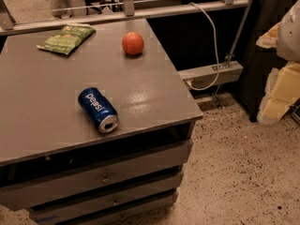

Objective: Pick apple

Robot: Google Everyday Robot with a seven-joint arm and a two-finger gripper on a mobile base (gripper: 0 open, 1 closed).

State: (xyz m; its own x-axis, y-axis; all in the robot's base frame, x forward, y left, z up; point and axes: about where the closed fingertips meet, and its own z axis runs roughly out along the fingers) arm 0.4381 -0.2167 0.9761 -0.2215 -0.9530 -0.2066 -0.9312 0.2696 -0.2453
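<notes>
The apple is a small round red-orange fruit. It sits on the far right part of the grey table top, near its right edge. My gripper shows as a pale grey and cream shape at the right edge of the camera view. It is well to the right of the table, above the floor and far from the apple. It holds nothing that I can see.
A blue Pepsi can lies on its side near the table's front edge. A green chip bag lies at the far left. A metal rail runs behind the table. A white cable hangs to its right, over speckled floor.
</notes>
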